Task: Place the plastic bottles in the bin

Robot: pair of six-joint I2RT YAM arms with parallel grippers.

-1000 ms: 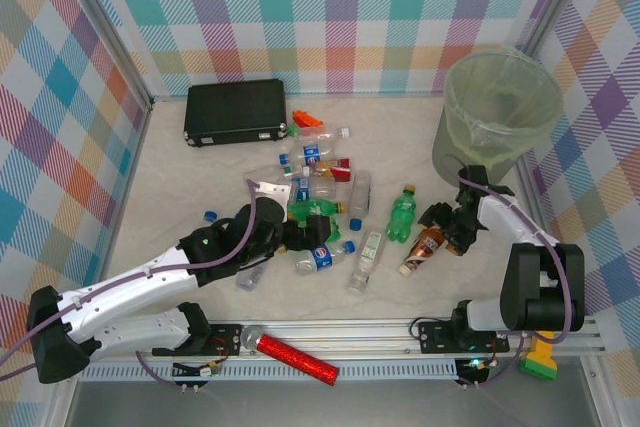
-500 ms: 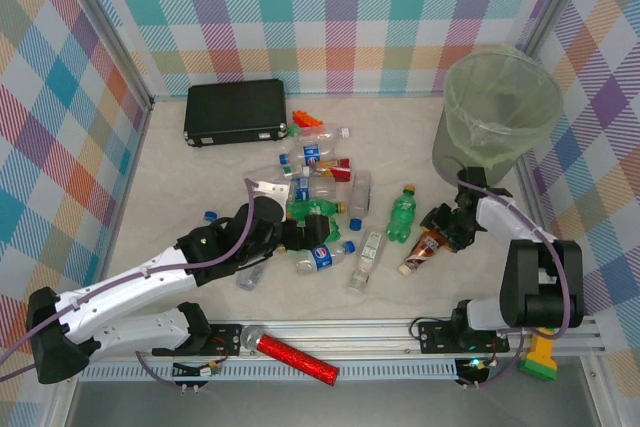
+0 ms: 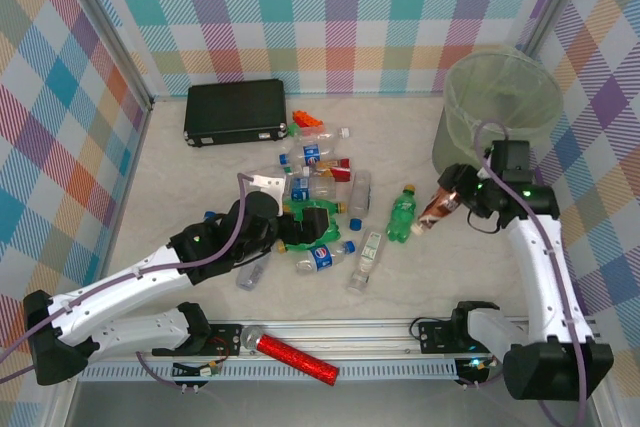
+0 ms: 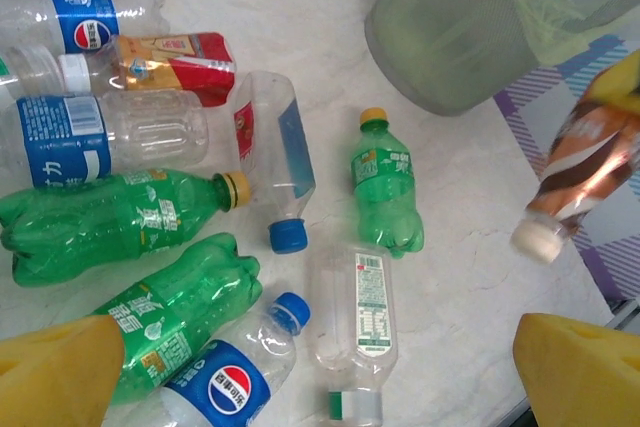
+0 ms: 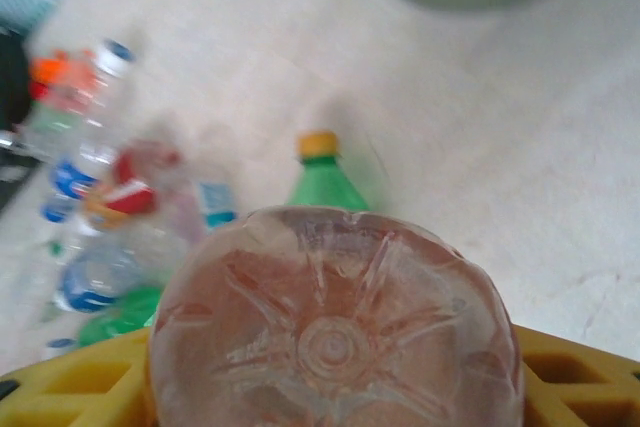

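The right gripper is clamped on the base end of a brown bottle, which looks to hang clear of the bench at a slant. The bottle's long axis runs from the gripper toward the near left, with the white cap at the free end pointing away from the bin. The right wrist view looks straight at the bottle's moulded bottom, seated between the yellow fingers, so the hold is across the fat end. The bin stands just beyond and to the right of that gripper, and the bottle now hangs beside its wall, not over its mouth. How high the bottle sits against the bag-lined rim cannot be told from above. As I judge it, the coming move is a carry toward the far right, and the trailing cap end would need to clear the rim before any release. The right arm is plainly the nearer to the bin. The left gripper is spread wide and holds nothing. It is poised over the heap of plastic bottles in the middle of the bench, well apart from the bin, with green and blue-labelled ones lying on their sides beneath it. A lone green bottle lies on the bench between the heap and the held one.
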